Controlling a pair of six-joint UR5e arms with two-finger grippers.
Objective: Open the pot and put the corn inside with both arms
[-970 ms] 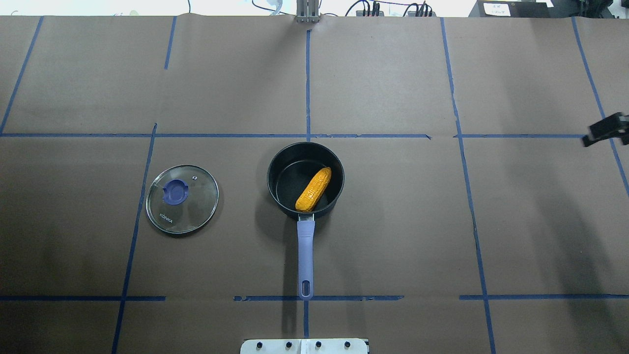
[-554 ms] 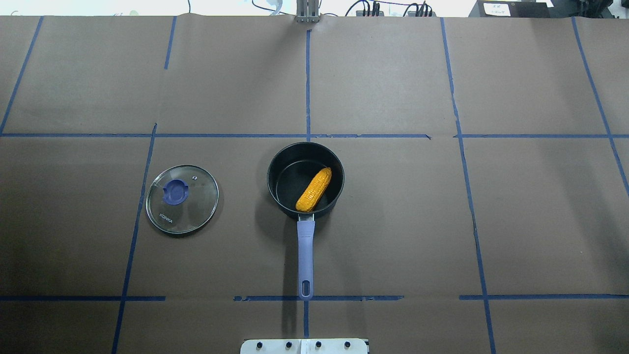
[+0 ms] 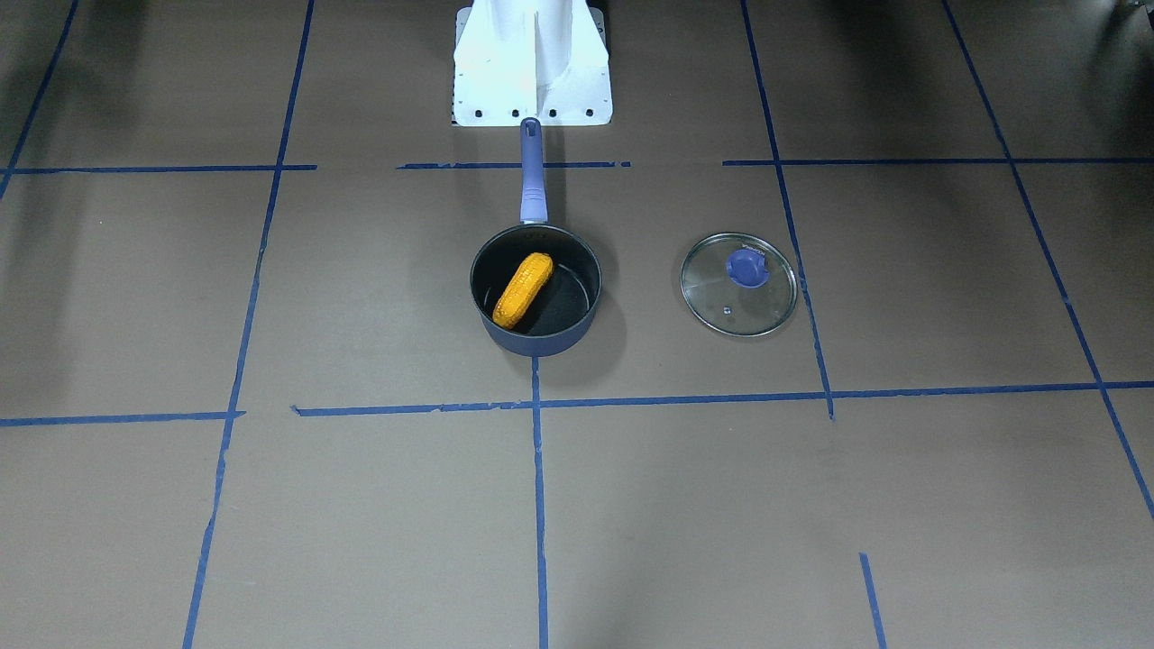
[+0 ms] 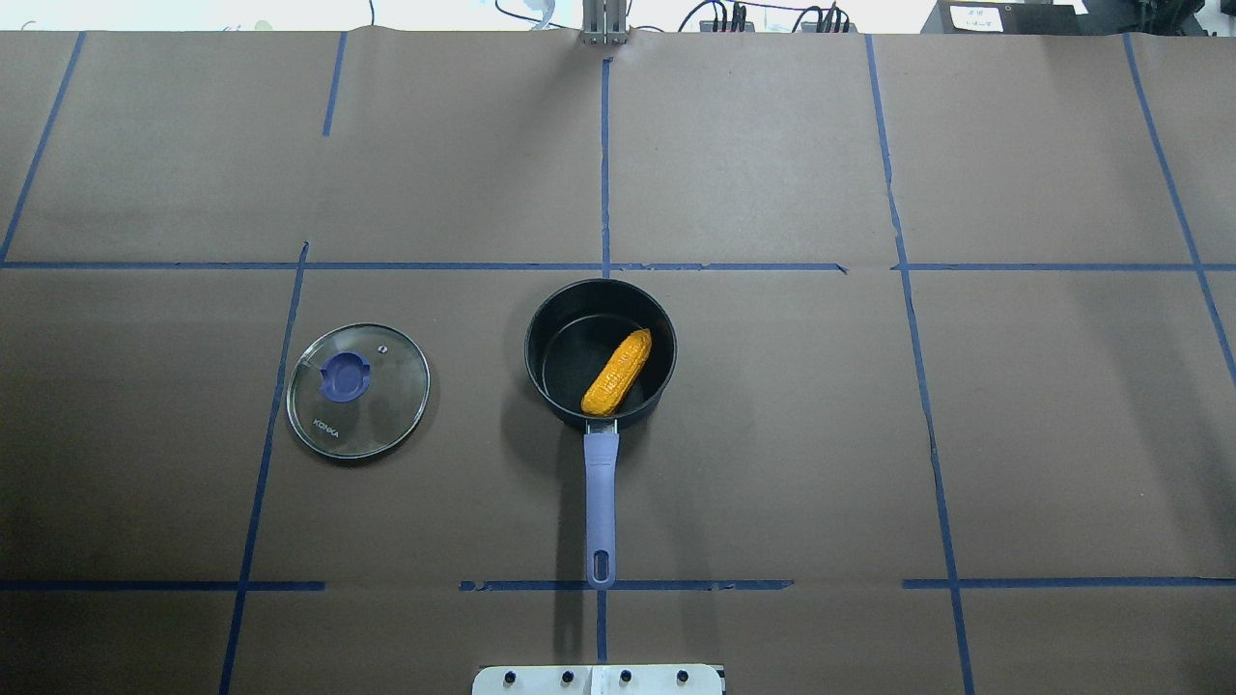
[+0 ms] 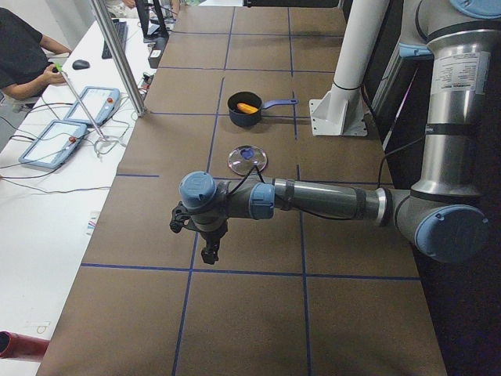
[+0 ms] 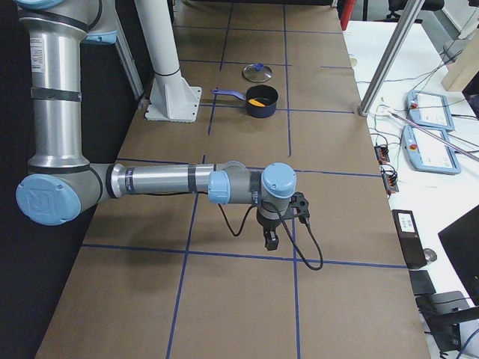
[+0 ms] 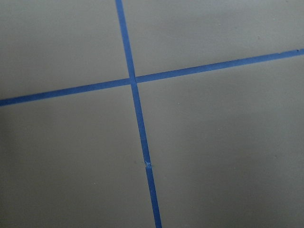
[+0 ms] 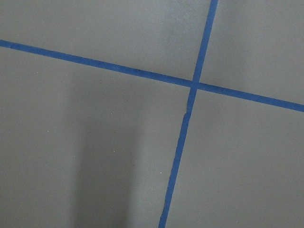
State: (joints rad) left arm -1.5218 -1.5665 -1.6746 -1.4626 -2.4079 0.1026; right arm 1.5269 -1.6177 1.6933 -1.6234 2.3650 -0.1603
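- As the lid (image 4: 372, 410) is found lying flat on the table (image 4: 772, 434), knob (image 4: 345, 375) up and well apart from the pot (image 4: 565, 357) on the robot's left side, the pot is judged already opened.
- Corn (image 4: 616, 372) is recorded inside the pot, lying slantwise on the black bottom, with one end close to the wall where the handle (image 4: 601, 502) joins. Both parts of the task are judged done.
- Left gripper (image 5: 209, 255) is seen only in the left side view, held well above the brown paper, nearer that camera than the lid and well apart from it. Whether its jaws are spread or pressed together cannot be told.
- Right gripper (image 6: 270, 242) is seen only in the right side view, likewise held high and well apart from the pot. The state of its jaws cannot be told either.
- Only bare paper and crossing blue tape are shown by both wrist cameras.
- Handling, as judged: the corn is taken to be light and fairly stiff, with ribs that should give grip. It is rounded, so rolling is to be expected, and it is best pinched across its middle.
- The lid is glass, hence slick and breakable, and should be lifted by the knob alone.
- The pot is taken to be the heaviest item. If moved, its handle should be gripped near the bowl to limit tipping.
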